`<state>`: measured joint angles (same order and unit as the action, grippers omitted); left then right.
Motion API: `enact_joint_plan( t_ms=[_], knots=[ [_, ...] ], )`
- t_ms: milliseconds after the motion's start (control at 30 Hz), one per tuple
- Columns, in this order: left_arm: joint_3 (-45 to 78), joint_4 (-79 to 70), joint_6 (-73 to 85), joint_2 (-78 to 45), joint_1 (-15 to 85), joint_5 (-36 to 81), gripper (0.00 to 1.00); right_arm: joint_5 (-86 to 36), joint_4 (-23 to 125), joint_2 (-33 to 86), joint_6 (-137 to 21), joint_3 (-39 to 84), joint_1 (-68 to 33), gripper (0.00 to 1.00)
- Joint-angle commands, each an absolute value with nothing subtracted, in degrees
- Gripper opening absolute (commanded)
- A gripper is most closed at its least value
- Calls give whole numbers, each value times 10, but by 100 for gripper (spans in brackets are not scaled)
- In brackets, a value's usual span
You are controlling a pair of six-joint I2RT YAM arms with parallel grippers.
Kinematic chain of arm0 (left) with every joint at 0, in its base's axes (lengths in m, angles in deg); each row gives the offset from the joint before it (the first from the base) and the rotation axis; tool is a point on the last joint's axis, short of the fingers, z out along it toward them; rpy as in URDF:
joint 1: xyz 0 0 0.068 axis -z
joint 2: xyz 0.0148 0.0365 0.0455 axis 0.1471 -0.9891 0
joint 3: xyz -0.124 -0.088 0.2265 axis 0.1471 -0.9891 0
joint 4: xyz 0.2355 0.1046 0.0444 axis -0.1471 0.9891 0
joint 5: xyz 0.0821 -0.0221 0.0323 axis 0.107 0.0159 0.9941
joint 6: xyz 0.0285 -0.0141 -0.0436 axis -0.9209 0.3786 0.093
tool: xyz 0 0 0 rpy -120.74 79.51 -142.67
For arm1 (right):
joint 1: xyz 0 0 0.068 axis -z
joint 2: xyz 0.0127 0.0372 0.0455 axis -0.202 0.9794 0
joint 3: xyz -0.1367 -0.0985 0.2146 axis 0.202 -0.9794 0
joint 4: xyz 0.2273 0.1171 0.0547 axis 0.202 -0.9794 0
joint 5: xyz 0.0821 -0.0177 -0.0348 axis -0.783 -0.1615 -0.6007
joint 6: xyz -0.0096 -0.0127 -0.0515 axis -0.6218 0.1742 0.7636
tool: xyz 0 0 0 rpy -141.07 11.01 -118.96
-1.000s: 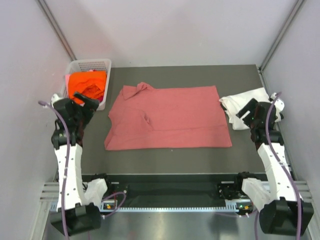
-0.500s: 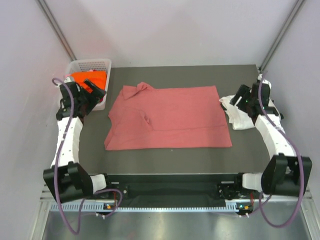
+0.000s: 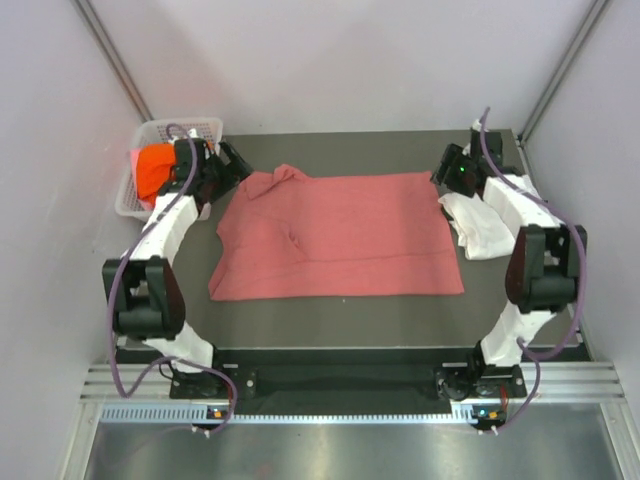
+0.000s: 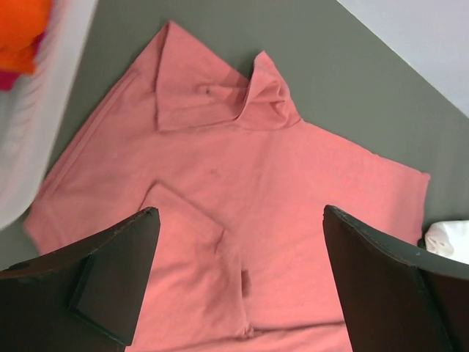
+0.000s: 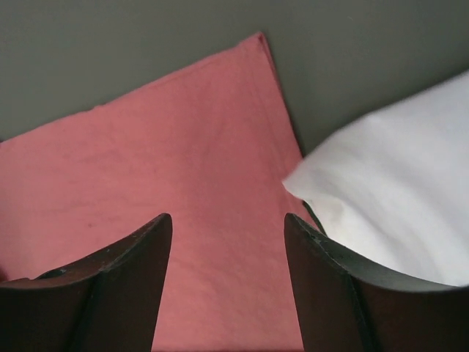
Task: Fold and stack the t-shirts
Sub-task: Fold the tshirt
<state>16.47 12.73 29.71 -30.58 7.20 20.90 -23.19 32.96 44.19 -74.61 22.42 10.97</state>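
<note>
The dusty pink-red t-shirt (image 3: 340,238) lies spread on the dark table, sleeves folded in at its left end; it fills the left wrist view (image 4: 242,198) and shows in the right wrist view (image 5: 183,191). The white t-shirt (image 3: 485,220) lies bunched at the right (image 5: 396,213). The orange t-shirt (image 3: 155,168) sits in the basket (image 4: 22,29). My left gripper (image 3: 232,170) is open above the pink shirt's far left corner. My right gripper (image 3: 447,172) is open above its far right corner, beside the white shirt.
A white mesh basket (image 3: 190,128) stands at the far left corner of the table (image 3: 340,150). Grey walls close in on both sides and behind. Bare table runs along the near edge (image 3: 340,320).
Both arms have swung in from the sides and a little farther out. The left gripper moved from the basket to the pink shirt's far left corner, the right gripper to its far right corner.
</note>
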Motion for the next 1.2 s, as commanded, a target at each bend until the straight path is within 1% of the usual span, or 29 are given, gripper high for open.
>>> enact_joint_plan(
  t_ms=[0, 67, 200, 233, 367, 467, 567, 633, 667, 700, 767, 833, 967, 1033, 1100, 1167],
  knots=[
    [215, 78, 270, -362, 83, 231, 96, -234, 327, 510, -723, 319, 81, 62],
    [238, 74, 265, -399, 83, 237, 94, -216, 309, 544, -718, 355, 74, 63],
    [292, 78, 242, -468, 82, 246, 89, -196, 286, 646, -722, 465, 67, 61],
    [304, 82, 238, -484, 98, 246, 88, -190, 281, 662, -723, 482, 66, 60],
    [373, 98, 220, -557, 110, 246, 86, -183, 275, 727, -726, 550, 68, 59],
    [404, 115, 203, -584, 126, 266, 84, -183, 266, 774, -730, 602, 67, 59],
    [403, 107, 189, -590, 135, 284, 84, -178, 251, 818, -731, 666, 67, 57],
    [398, 102, 185, -590, 138, 288, 83, -176, 239, 844, -730, 682, 67, 54],
    [397, 97, 182, -590, 140, 289, 83, -156, 231, 851, -730, 690, 66, 54],
    [396, 95, 173, -590, 141, 289, 83, -129, 226, 858, -729, 696, 66, 54],
    [398, 102, 152, -590, 148, 298, 82, -113, 228, 863, -732, 690, 65, 54],
    [408, 112, 130, -590, 158, 325, 80, -121, 228, 867, -735, 690, 66, 53],
    [429, 143, 86, -598, 171, 355, 80, -106, 215, 876, -740, 703, 61, 52],
    [440, 153, 81, -608, 171, 353, 80, -99, 212, 876, -739, 703, 59, 48],
    [451, 165, 77, -618, 172, 348, 80, -91, 206, 874, -737, 701, 54, 41],
    [463, 175, 71, -631, 175, 351, 80, -86, 204, 874, -731, 701, 49, 41]
  ],
)
